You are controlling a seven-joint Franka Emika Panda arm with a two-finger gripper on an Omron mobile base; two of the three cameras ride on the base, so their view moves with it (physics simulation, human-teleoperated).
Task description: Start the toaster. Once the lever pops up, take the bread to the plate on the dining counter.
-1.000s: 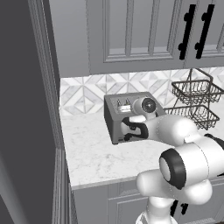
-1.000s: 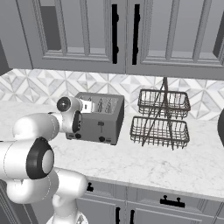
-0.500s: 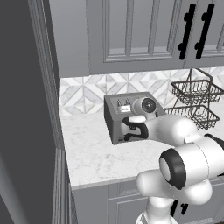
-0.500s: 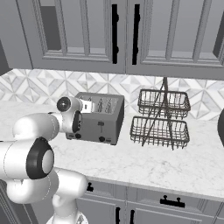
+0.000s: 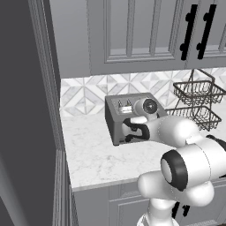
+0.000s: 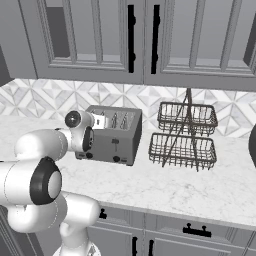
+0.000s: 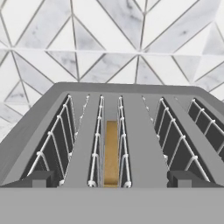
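Hand view: spread claw over toaster.

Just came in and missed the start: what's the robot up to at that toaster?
The arm reaches over the grey toaster on the marble worktop, its gripper open just above the slots and holding nothing. A slice of bread sits down in one slot. A two-tier wire basket stands beside the toaster.

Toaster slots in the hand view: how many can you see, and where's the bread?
4 on the toaster: far left, centre-left, centre-right, far right. The bread sits low in the centre-left slot; the other three look empty, though their near ends are cut off by the frame's bottom edge.
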